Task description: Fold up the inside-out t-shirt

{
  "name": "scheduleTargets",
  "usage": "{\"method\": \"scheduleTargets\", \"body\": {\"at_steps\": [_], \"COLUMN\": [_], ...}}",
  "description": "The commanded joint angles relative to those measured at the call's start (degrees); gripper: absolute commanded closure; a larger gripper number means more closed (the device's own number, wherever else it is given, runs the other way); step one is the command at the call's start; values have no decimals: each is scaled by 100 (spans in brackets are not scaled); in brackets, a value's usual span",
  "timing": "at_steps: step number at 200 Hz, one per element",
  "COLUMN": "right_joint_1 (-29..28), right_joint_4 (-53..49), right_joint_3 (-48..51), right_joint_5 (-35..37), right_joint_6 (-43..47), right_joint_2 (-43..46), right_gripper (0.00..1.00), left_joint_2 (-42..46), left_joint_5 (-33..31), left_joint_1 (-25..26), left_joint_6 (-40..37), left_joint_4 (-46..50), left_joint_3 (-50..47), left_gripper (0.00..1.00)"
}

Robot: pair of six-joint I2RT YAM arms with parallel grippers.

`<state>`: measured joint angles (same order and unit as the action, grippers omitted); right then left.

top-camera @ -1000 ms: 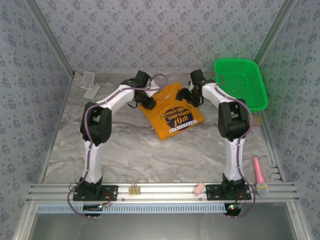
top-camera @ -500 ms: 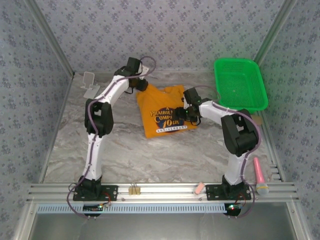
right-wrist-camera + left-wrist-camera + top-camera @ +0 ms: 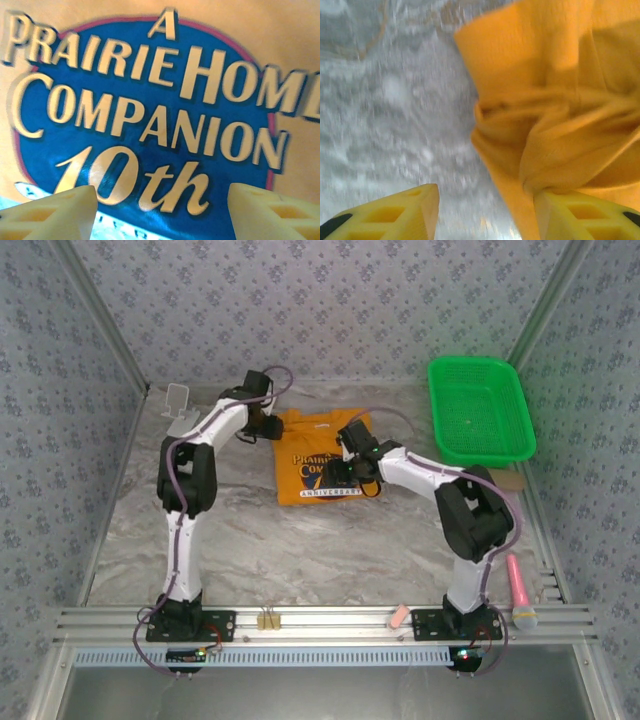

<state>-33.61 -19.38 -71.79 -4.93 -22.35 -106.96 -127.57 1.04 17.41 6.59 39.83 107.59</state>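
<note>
The orange t-shirt [image 3: 312, 445] lies folded into a rough rectangle at the back middle of the marble table, print side up. My left gripper [image 3: 268, 426] sits at its upper left corner, open. In the left wrist view, bunched orange cloth [image 3: 555, 115] rests against the right finger [image 3: 585, 215], and bare table shows between the jaws. My right gripper [image 3: 345, 466] hovers low over the print, open. In the right wrist view the blue lettered print [image 3: 150, 125] reads "A Prairie Home Companion 10th", and the pale fingers [image 3: 50, 212] stand wide apart with nothing between them.
A green plastic basket [image 3: 480, 410] stands at the back right. A small white stand [image 3: 180, 406] is at the back left. A pink and yellow microphone [image 3: 520, 592], a pink eraser [image 3: 398, 616] and clips [image 3: 267, 620] lie along the front rail. Patterned walls enclose the table.
The shirt has slid left and turned squarer to the table. Both grippers moved left with it: the left to its upper left corner, the right onto the print.
</note>
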Motion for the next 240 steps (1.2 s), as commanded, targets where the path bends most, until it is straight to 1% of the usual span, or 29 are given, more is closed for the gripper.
{"method": "scheduleTargets", "body": {"at_steps": [1, 25, 46, 59, 72, 90, 110, 129, 139, 143, 151, 154, 157, 170, 181, 203, 219, 240], "right_joint_1": [-259, -749, -1123, -1202, -1164, -900, -354, 305, 807, 1007, 1341, 1451, 1545, 1778, 1907, 2015, 2050, 2111], "right_joint_4": [41, -261, -373, -440, -687, -996, -1174, -1202, -1562, -1635, -1537, -1392, -1271, -1092, -1189, -1284, -1362, -1446], "right_joint_3": [398, 1127, 1855, 2147, 2202, 2072, 1951, 1670, 1151, 990, 799, 752, 708, 406, -174, -841, -1180, -1504], "right_joint_5": [83, 488, 350, 138, 287, 654, 587, 45, -567, -881, -1417, -1511, -1586, -1379, -1163, -855, -585, -617], "right_joint_6": [-188, -261, -570, -781, -910, -923, -485, 188, 601, 704, 929, 994, 1048, 1276, 1436, 1584, 1796, 2082], "right_joint_2": [-124, 322, 936, 1436, 2036, 2675, 2891, 2557, 2156, 2007, 1771, 1701, 1632, 1257, 861, 265, -148, -627], "right_gripper": [30, 29, 28, 27, 24, 19, 17, 18, 18, 20, 23, 23, 20, 16, 16, 16, 15, 15], "left_joint_2": [980, 1741, 2441, 2810, 3062, 3347, 3576, 3367, 3169, 3089, 2920, 2855, 2805, 2424, 2094, 1472, 1047, 459], "left_joint_5": [235, 354, 574, 870, 1270, 1740, 1829, 1890, 1844, 1775, 1709, 1703, 1699, 1677, 1630, 1815, 1908, 2267], "left_joint_1": [71, 76, 87, 138, 235, 474, 868, 957, 938, 931, 901, 889, 874, 802, 690, 407, 293, 287], "left_joint_6": [337, 528, 699, 830, 1000, 1281, 1224, 1166, 1097, 1067, 998, 968, 935, 765, 644, 612, 479, 175], "left_joint_4": [-362, -471, -622, -762, -835, -955, -1052, -952, -912, -928, -1022, -1081, -1136, -1224, -1156, -1206, -1169, -803], "left_joint_3": [-714, -1472, -2218, -2711, -3110, -3646, -4011, -3921, -3743, -3668, -3518, -3459, -3391, -3000, -2615, -1995, -1597, -1027], "left_gripper": [48, 48, 48, 47, 47, 48, 47, 47, 47, 47, 47, 47, 47, 47, 47, 47, 46, 47]}}
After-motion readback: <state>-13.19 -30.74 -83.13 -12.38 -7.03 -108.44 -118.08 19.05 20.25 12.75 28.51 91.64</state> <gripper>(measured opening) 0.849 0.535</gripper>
